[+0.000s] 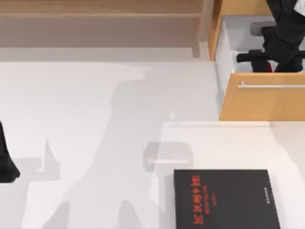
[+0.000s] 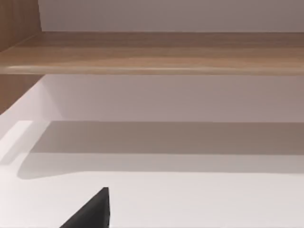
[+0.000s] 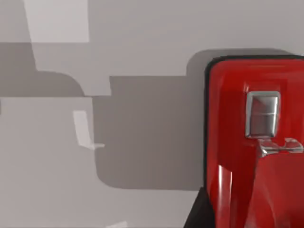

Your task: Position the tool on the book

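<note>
Reaching into the open drawer (image 1: 259, 95) at the table's far right corner, the right gripper (image 1: 267, 64) hovered over the red tool (image 3: 251, 142); I cannot tell whether its jaws were clenched. The book (image 1: 221, 199) lay at the near edge; the left arm (image 1: 7, 164) sat parked at the left edge.

White table with a book and a drawer unit

The white table (image 1: 95, 119) carries the black book (image 1: 224, 199) flat at its near edge, right of centre, red lettering on the cover. At the far right an open wooden drawer (image 1: 262, 98) stands over it; a wooden shelf (image 1: 100, 16) runs along the far side
</note>
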Robot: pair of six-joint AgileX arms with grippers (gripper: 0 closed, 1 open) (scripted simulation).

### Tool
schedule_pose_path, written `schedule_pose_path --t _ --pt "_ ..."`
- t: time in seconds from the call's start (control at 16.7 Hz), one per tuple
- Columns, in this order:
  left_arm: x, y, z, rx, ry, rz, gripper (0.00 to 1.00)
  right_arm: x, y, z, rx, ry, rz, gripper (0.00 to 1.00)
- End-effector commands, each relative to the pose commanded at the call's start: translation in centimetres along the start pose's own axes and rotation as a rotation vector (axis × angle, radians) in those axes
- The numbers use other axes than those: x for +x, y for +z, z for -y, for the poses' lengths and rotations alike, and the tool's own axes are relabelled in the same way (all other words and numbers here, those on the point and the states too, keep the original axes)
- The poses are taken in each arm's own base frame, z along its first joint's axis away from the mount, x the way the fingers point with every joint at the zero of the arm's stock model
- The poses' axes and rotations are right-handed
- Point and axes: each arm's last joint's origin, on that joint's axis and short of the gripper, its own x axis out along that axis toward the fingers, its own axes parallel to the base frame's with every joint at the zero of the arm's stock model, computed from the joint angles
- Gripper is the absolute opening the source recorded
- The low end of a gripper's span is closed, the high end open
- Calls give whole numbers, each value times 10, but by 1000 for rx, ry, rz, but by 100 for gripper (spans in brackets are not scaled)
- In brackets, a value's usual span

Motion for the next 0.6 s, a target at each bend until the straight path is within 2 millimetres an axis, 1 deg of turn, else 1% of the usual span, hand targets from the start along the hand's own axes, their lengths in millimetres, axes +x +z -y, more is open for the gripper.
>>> schedule_pose_path --t 0.12,0.24,0.42,0.6 --pt "0 0 0 0 0 0 100 -14 -3 -1 2 -8 15 0" --pt "0 0 0 0 0 0 100 -33 -9 -3 11 -22 40 0" --pt "0 0 0 0 0 0 100 -76 -21 -10 34 -37 132 0" --pt "0 0 0 0 0 0 100 -124 -40 -28 56 -30 256 0"
